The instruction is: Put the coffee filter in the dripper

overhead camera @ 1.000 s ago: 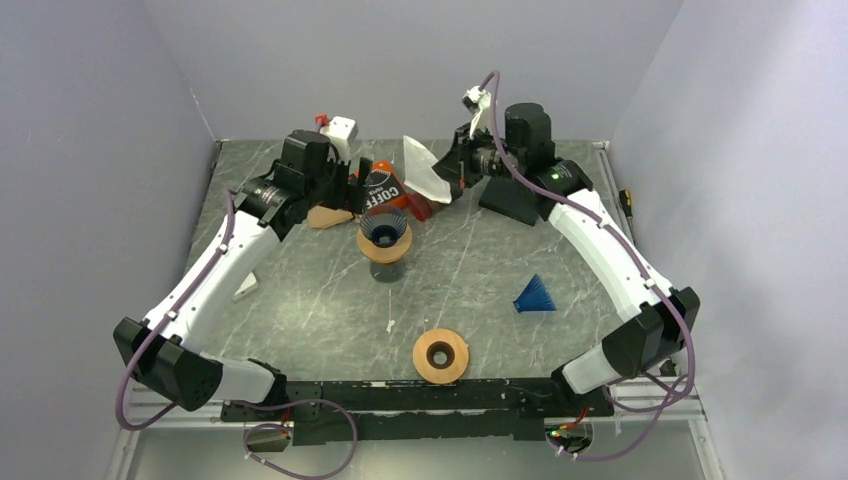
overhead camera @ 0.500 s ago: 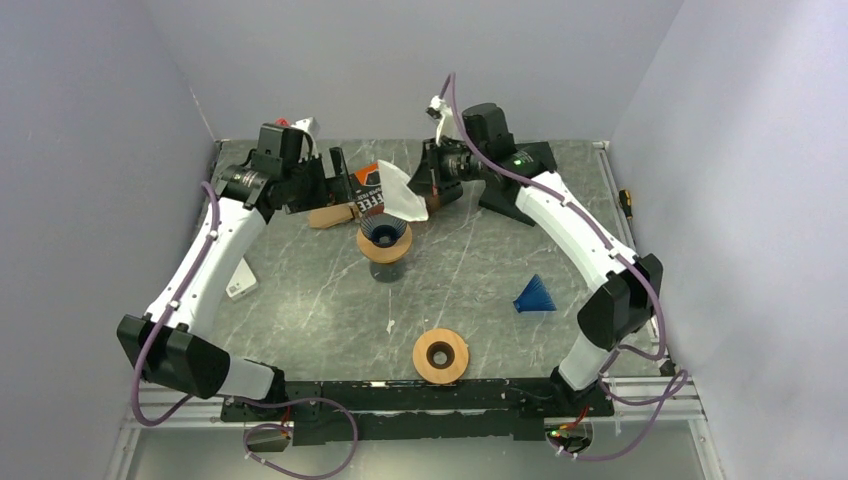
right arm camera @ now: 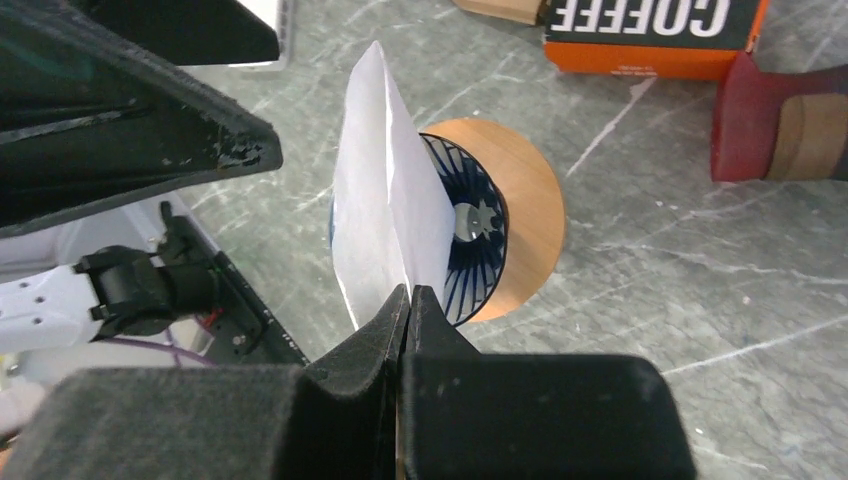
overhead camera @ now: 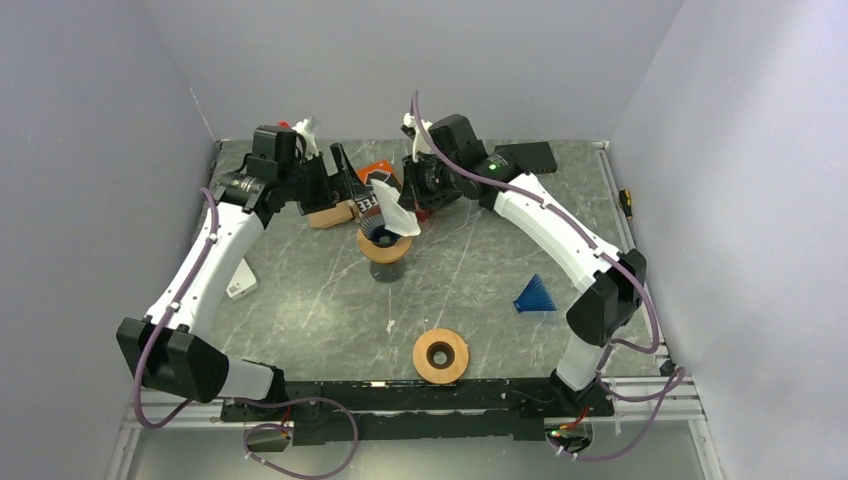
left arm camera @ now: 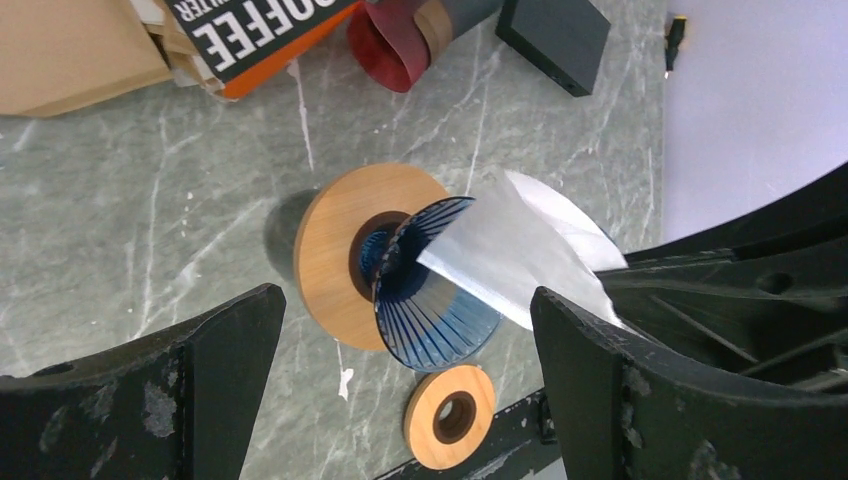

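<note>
A white paper coffee filter (overhead camera: pixel 392 206) (right arm camera: pixel 385 230) (left arm camera: pixel 515 250) hangs folded from my right gripper (right arm camera: pixel 408 292), which is shut on its edge. Its lower tip sits in or just over the mouth of the blue ribbed dripper (overhead camera: pixel 380 234) (right arm camera: pixel 470 250) (left arm camera: pixel 435 310), which stands on a round wooden base (overhead camera: pixel 385 250) (left arm camera: pixel 335 250). My right gripper (overhead camera: pixel 410 195) is just above and right of the dripper. My left gripper (overhead camera: pixel 345 178) (left arm camera: pixel 405 330) is open and empty, behind and left of the dripper.
An orange and black coffee box (overhead camera: pixel 372 178) and a tan packet (overhead camera: pixel 330 214) lie behind the dripper. A dark red dripper (left arm camera: pixel 395 45) lies near them. A second wooden ring (overhead camera: pixel 441 356) sits at the front, a second blue cone (overhead camera: pixel 537 295) on the right, a black block (overhead camera: pixel 527 158) at back right.
My right gripper has carried the filter left and down, from beside the dripper to right over its mouth. My left gripper has turned nearly in place.
</note>
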Action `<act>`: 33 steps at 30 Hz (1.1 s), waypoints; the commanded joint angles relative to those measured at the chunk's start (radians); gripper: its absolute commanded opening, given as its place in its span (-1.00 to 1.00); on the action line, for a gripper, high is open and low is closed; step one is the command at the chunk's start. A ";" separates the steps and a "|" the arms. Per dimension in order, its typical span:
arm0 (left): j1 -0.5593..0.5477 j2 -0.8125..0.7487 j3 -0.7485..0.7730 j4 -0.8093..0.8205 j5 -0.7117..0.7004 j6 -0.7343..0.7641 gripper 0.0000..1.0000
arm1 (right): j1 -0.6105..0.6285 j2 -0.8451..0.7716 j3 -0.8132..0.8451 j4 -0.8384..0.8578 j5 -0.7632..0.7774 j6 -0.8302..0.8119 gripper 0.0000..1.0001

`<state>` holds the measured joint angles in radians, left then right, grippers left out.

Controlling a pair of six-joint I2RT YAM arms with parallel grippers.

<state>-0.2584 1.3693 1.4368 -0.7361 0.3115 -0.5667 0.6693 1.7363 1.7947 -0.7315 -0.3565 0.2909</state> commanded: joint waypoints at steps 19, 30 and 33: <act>-0.022 0.016 0.019 0.029 0.146 0.019 0.96 | 0.070 0.006 0.038 0.057 0.120 -0.024 -0.02; -0.050 0.054 0.028 -0.018 0.080 0.036 0.87 | 0.070 0.008 0.014 0.083 0.114 -0.022 0.19; -0.050 0.061 0.033 -0.021 0.076 0.040 0.80 | 0.069 0.004 0.004 0.087 0.137 -0.025 0.19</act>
<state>-0.3012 1.4246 1.4292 -0.7444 0.4000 -0.5545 0.7364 1.7790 1.8080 -0.7044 -0.2443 0.2653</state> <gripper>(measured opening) 0.918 0.593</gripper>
